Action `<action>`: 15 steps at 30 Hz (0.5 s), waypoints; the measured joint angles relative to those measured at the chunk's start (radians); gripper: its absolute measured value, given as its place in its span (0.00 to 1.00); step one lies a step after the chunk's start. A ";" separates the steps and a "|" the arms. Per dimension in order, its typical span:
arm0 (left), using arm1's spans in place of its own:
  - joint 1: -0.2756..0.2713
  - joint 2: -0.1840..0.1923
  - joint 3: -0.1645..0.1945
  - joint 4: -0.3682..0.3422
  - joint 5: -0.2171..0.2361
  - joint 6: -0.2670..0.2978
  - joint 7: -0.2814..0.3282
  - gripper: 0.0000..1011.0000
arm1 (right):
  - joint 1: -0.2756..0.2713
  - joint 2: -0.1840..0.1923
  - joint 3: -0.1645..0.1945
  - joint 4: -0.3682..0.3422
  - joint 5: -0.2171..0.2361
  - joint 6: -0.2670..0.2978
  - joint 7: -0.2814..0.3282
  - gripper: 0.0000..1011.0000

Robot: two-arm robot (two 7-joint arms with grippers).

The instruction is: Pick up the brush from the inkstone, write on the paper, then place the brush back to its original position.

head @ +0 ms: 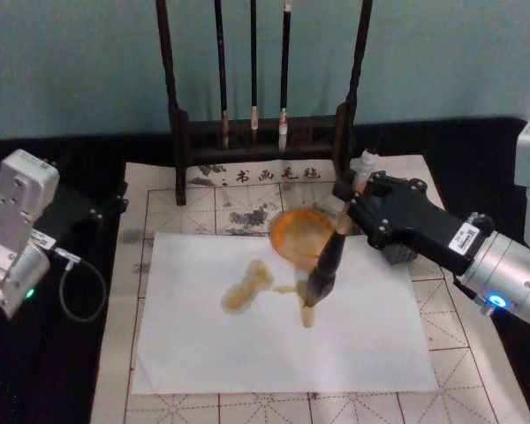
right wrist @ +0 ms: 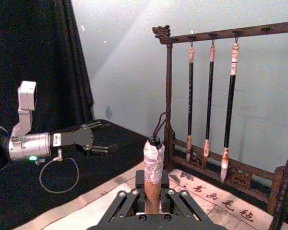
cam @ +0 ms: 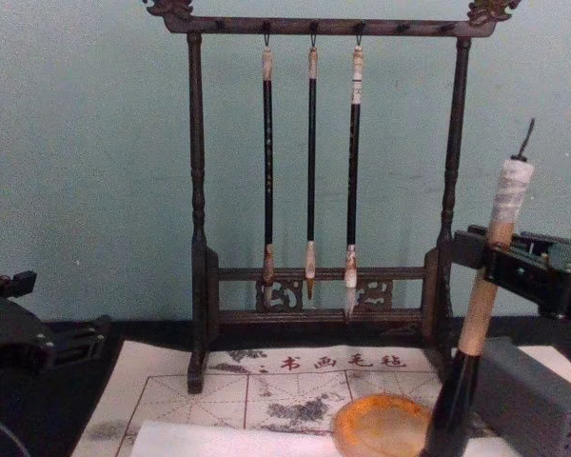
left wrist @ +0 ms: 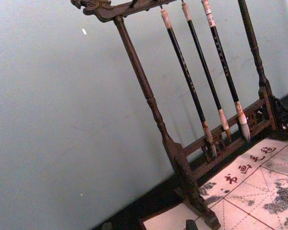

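Head view: the right hand [head: 353,196] is clamped on the upper handle of the brush [head: 329,256]. The brush slants down from it, its tuft on the paper [head: 371,344] just beside the inkstone [head: 296,231]. The left hand [head: 113,205] sits well apart over the worktop [head: 53,380], fingers spread.

Right wrist view: the brush's wrapped end rises out of that grip.

Chest view: the brush leans in front of the inkstone.

1. The right gripper [cam: 496,259] reaches in from the right and clamps the light handle of the brush [cam: 481,319], which stands almost upright.
2. Its black ferrule is just beside the inkstone [cam: 376,426].
3. The paper [cam: 219,440] lies at the lower edge.
4. Behind, three thin brushes [cam: 311,162] hang on a dark rack [cam: 196,190].
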 joint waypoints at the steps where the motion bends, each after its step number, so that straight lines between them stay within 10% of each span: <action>1: 0.000 0.000 0.000 0.000 0.000 0.000 0.000 0.99 | -0.003 0.001 0.002 -0.002 0.000 0.000 -0.001 0.19; 15: 0.000 0.000 0.000 0.000 0.000 0.000 0.000 0.99 | -0.029 0.019 0.025 -0.023 0.000 -0.003 -0.006 0.19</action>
